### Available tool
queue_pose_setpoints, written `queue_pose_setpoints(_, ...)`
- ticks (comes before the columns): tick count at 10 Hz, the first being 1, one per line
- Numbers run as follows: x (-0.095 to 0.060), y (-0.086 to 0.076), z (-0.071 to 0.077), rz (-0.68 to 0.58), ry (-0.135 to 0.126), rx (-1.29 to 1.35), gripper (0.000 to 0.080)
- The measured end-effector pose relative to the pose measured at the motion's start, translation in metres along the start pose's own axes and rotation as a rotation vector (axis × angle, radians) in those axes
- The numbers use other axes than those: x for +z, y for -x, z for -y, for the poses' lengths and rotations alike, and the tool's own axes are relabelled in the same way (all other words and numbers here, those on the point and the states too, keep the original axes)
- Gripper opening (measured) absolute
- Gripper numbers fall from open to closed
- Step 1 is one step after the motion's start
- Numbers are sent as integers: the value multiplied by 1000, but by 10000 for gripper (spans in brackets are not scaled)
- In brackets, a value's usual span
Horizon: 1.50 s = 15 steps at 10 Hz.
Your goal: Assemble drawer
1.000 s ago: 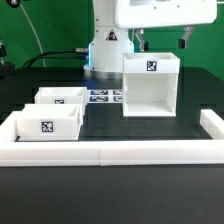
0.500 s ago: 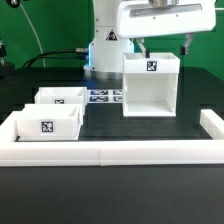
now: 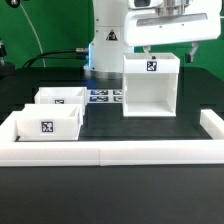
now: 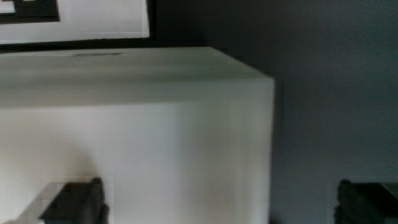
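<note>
The tall open-fronted white box (image 3: 151, 85) stands upright at the middle right of the black table, with a tag on its upper front. My gripper (image 3: 167, 48) hangs just above the box's top, open and empty, with one finger over it and the other out past its right edge. In the wrist view the box's top (image 4: 134, 110) fills the left and middle of the frame below my gripper (image 4: 222, 202), and the dark fingers (image 4: 75, 200) straddle one corner of it. Two small open-top trays sit on the exterior view's left, the front one (image 3: 47, 122) with a tag facing the camera and the other (image 3: 62, 97) behind it.
The marker board (image 3: 103, 96) lies flat between the trays and the box and also shows in the wrist view (image 4: 71, 20). A long low white border wall (image 3: 110, 152) runs along the front and both sides. The arm's white base (image 3: 105, 45) stands behind.
The gripper has moved to the exterior view's right and come down, so its fingers now straddle the right edge of the tall box's top. The box and trays have not moved.
</note>
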<state>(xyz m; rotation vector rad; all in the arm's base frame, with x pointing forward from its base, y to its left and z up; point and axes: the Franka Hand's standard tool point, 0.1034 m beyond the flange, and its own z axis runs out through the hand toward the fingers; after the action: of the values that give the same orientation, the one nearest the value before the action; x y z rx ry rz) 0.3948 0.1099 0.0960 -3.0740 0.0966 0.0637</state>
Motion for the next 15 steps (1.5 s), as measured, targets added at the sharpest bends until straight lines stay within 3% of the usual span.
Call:
queue_pose_setpoints(1, 0, -1, -1, 0, -1, 3, 650)
queue_pose_setpoints(3, 1, -1, -1, 1, -1, 3, 402)
queue_pose_setpoints(4, 1, -1, -1, 1, -1, 3, 402)
queue_pose_setpoints(5, 1, -1, -1, 1, -1, 3, 219)
queue_pose_setpoints(6, 1, -1, -1, 1, -1, 3, 88)
queue_pose_setpoints(7, 0, -1, -1, 0, -1, 3, 88)
queue_pose_setpoints(8, 0, -1, -1, 0, -1, 3, 37)
queue_pose_setpoints(13, 0, -1, -1, 0, -1, 3, 37)
queue_pose_setpoints(15, -1, -19, -5, -12, -10, -44, 38)
